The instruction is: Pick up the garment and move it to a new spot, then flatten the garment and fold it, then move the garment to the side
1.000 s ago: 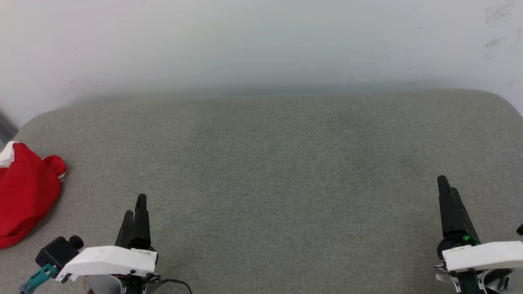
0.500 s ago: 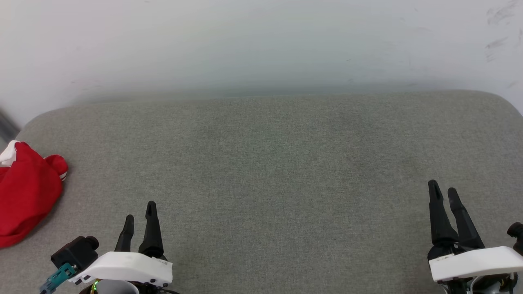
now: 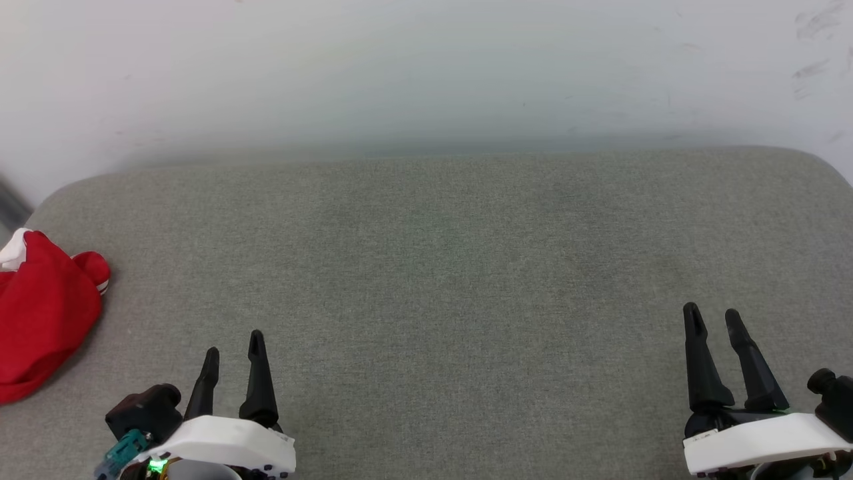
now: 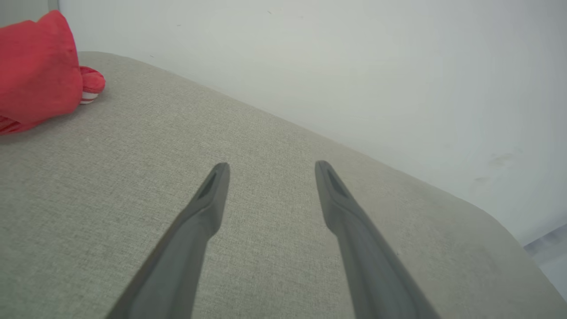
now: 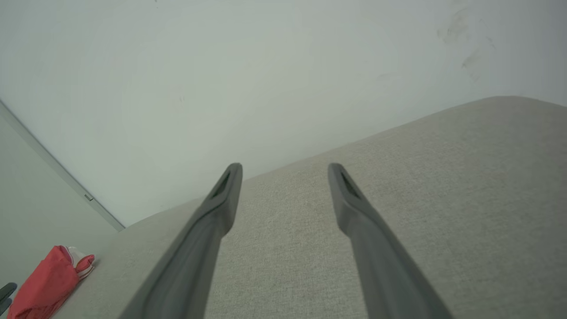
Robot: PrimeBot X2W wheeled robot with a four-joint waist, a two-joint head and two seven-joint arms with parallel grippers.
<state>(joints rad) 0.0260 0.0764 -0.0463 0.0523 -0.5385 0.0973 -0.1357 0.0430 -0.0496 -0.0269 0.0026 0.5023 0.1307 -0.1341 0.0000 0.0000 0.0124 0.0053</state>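
Red shirt (image 3: 40, 320) in a heap at the far left edge of the tabletop (image 3: 440, 267), partly cut off by the head view's border, a bit of white with striped trim poking out. Wide bare stretch from there across the middle to the right edge. Rounded back corners, far edge close against a pale wall (image 3: 426, 67). Left gripper (image 3: 234, 344) at front left, jaws apart and empty, clear of the shirt. Right gripper (image 3: 712, 312) at front right, jaws likewise apart, holding nothing. Flat grey woven fabric underfoot of both. Faint scuffs on the wall, upper right.
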